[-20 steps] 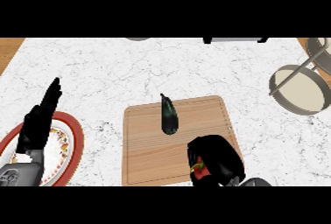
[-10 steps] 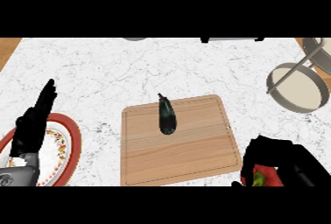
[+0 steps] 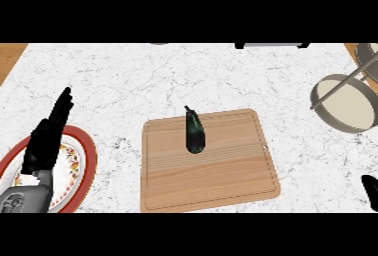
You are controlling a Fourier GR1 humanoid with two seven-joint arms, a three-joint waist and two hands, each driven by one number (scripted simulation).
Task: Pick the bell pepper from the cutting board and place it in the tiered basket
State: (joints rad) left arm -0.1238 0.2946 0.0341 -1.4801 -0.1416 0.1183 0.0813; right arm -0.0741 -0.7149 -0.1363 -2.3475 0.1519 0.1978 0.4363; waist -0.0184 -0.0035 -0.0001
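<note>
The wooden cutting board (image 3: 214,175) lies at the middle of the counter with a dark eggplant (image 3: 194,133) on its far part. No bell pepper shows in this view. The tiered basket (image 3: 341,102), a round grey-rimmed tray on a post, stands at the right edge. Only a small black piece of my right hand (image 3: 370,190) shows at the lower right edge, off the board; whatever it holds is hidden. My left hand (image 3: 46,140) rests open at the left, fingers pointing up, over a plate.
A red-rimmed patterned plate (image 3: 83,165) lies under my left forearm at the lower left. A wooden surface borders the white marble counter (image 3: 148,80) at the far left. Dark items sit at the back edge.
My right hand, which was curled round a red and green pepper beside the board, has slid right and down until almost out of view. The pepper no longer shows. The left hand barely moved.
</note>
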